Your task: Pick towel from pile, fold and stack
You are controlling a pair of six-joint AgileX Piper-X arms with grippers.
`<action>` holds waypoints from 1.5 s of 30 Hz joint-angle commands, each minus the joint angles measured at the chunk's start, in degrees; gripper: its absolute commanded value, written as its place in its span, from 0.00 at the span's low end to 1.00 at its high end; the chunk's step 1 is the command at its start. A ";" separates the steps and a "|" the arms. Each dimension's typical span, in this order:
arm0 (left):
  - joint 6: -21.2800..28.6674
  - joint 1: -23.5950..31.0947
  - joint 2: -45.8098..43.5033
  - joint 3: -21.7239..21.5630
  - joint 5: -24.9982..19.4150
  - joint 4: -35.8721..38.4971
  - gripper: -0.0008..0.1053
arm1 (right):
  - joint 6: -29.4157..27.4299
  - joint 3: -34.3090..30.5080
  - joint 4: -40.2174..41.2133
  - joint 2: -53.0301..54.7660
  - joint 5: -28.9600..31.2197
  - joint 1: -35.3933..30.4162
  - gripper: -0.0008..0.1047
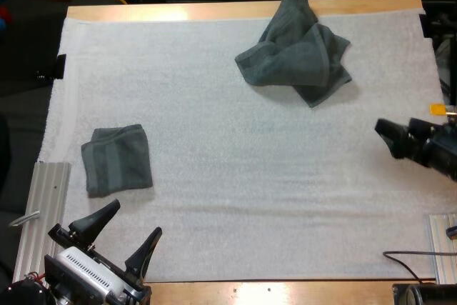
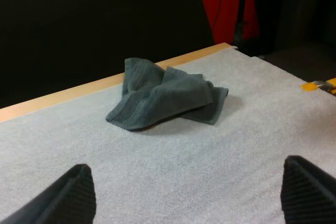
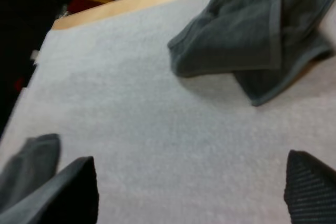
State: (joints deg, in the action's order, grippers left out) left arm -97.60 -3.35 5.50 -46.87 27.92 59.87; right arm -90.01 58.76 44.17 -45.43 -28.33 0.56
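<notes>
Crumpled towel (image 1: 296, 51) sits at the far side of the mat (image 1: 235, 176), right of centre, spread roughly left-right. Folded towel (image 1: 116, 158) is near left, just beyond my left hand (image 1: 136, 221), wide open, empty. Right hand (image 1: 391, 137) is wide open too, empty, at the right edge. The crumpled towel lies far-left of it, so I judge the right arm nearer for the pick.
</notes>
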 commanded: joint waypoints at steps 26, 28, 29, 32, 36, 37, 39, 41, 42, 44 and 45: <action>-4.12 0.04 2.30 -0.44 0.59 -0.71 0.67 | 12.60 3.36 -24.16 -26.98 -2.98 5.19 0.68; -4.12 0.04 2.30 -0.44 0.59 -0.71 0.67 | 14.03 3.36 -26.07 -29.57 -1.83 6.18 0.68; -4.12 0.04 2.30 -0.44 0.59 -0.71 0.67 | 14.44 3.36 -26.60 -30.64 -1.82 6.50 0.68; -4.12 0.04 2.30 -0.44 0.59 -0.71 0.67 | 15.59 3.36 -28.88 -33.67 -1.90 7.13 0.68; -5.14 0.04 2.30 -0.44 1.49 -0.71 0.67 | 18.69 3.36 -33.07 -38.09 -1.90 7.13 0.68; -5.69 0.04 2.30 -0.44 1.63 -0.71 0.67 | 19.64 3.36 -34.88 -39.09 -1.90 7.13 0.68; -6.13 0.04 2.30 -0.44 1.97 -0.71 0.67 | 22.17 3.36 -37.72 -40.98 -1.90 7.13 0.68; -6.65 0.04 2.30 -0.44 2.35 -0.71 0.67 | 24.72 3.46 -40.97 -42.79 -1.90 7.13 0.68; -7.00 0.04 2.30 -0.44 2.35 -0.71 0.67 | 26.13 3.41 -42.94 -44.14 -1.90 7.13 0.68; -7.18 0.04 2.30 -0.44 2.35 -0.71 0.67 | 27.37 3.41 -45.05 -46.18 -1.90 7.13 0.68; -7.17 0.04 2.30 -0.44 2.35 -0.71 0.67 | 27.98 3.66 -46.12 -47.50 -1.90 7.13 0.68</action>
State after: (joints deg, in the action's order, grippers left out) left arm -104.19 -3.35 7.70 -46.87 29.53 59.87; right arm -62.38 61.88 -0.80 -92.80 -30.25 7.57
